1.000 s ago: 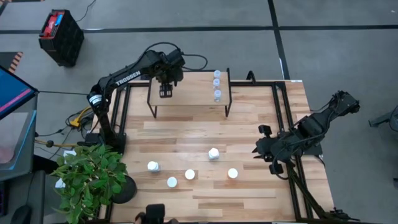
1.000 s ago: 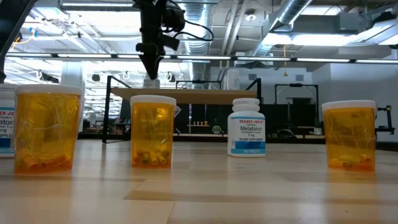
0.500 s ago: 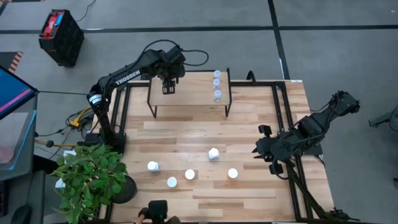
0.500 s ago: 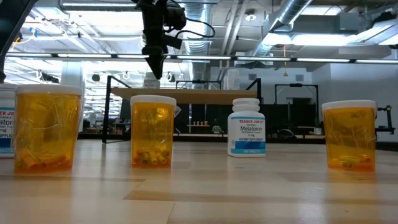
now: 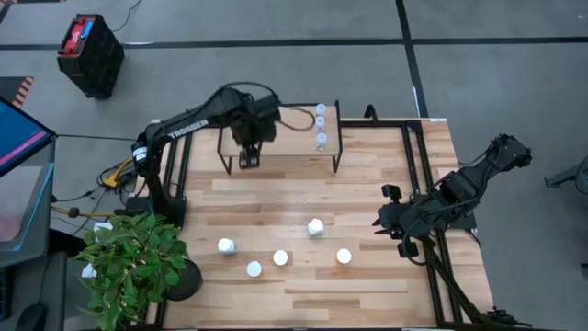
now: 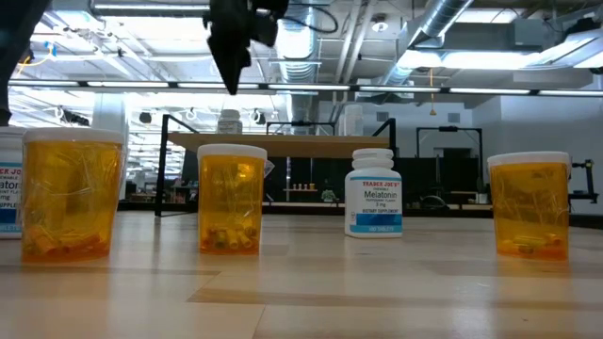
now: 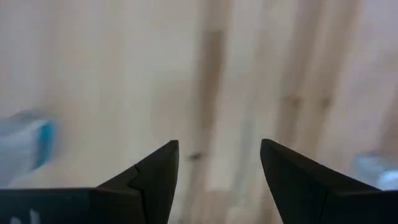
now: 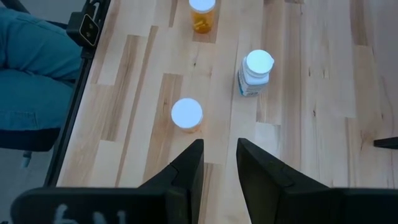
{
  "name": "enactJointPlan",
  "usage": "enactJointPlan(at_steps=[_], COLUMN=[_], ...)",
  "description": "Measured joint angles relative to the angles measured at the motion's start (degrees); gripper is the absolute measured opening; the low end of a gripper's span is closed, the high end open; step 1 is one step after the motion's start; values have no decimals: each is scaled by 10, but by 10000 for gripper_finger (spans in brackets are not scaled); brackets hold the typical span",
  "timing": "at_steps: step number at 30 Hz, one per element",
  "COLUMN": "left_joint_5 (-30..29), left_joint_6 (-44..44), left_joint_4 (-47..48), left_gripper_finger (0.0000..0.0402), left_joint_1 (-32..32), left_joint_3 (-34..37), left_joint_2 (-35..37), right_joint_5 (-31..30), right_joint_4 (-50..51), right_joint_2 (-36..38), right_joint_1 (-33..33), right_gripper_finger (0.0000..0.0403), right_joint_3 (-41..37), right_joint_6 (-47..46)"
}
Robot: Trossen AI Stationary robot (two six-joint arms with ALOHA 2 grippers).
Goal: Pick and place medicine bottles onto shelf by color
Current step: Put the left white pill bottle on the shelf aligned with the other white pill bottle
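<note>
A: Legible markings?
B: White bottle (image 6: 373, 192) reads "Trader Joe's Melatonin"; left arm (image 5: 179, 122) reads "TROSSEN".
A: Contents?
B: Orange bottles (image 6: 231, 199) hold small pills. Three clear bottles (image 5: 321, 126) stand on the shelf (image 5: 303, 143).
A: Grippers?
B: Left gripper (image 5: 248, 160) at the shelf's front edge, fingers apart, empty. Right gripper (image 8: 217, 163) beside the table's right edge, narrowly parted, empty.

Three bottles (image 5: 321, 126) stand in a row on the shelf's (image 5: 285, 138) right end; five bottles (image 5: 280, 257) stand on the table (image 5: 367, 294) before it.
</note>
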State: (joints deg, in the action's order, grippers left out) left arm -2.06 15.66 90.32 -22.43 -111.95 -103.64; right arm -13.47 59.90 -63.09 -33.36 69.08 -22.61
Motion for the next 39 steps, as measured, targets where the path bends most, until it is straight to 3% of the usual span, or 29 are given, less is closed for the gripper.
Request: enactJointPlan(at_steps=[9, 15, 21, 26, 32, 39], left_joint_5=[108, 53, 9, -24, 2, -2], left_joint_6=[-76, -192, -293, -351, -435, -486], left_joint_4=[-7, -9, -159, -209, -226, -281], left_gripper_finger=[215, 215, 215, 222, 249, 282], left_joint_1=[119, 210, 312, 373, 417, 471], left_joint_3=[26, 143, 328, 437, 509, 533], left_joint_2=[67, 173, 267, 296, 295, 295], right_joint_5=[-1, -2, -2, -2, -2, -10], right_joint_4=[-9, -15, -25, -37, -39, -39], right_joint_2=[0, 0, 0, 0, 0, 0], right_joint_1=[0, 0, 0, 0, 0, 1], right_gripper_finger=[118, 118, 118, 118, 118, 118], right_joint_3=[0, 0, 0, 0, 0, 0], right_joint_6=[-11, -33, -33, -33, -33, -28])
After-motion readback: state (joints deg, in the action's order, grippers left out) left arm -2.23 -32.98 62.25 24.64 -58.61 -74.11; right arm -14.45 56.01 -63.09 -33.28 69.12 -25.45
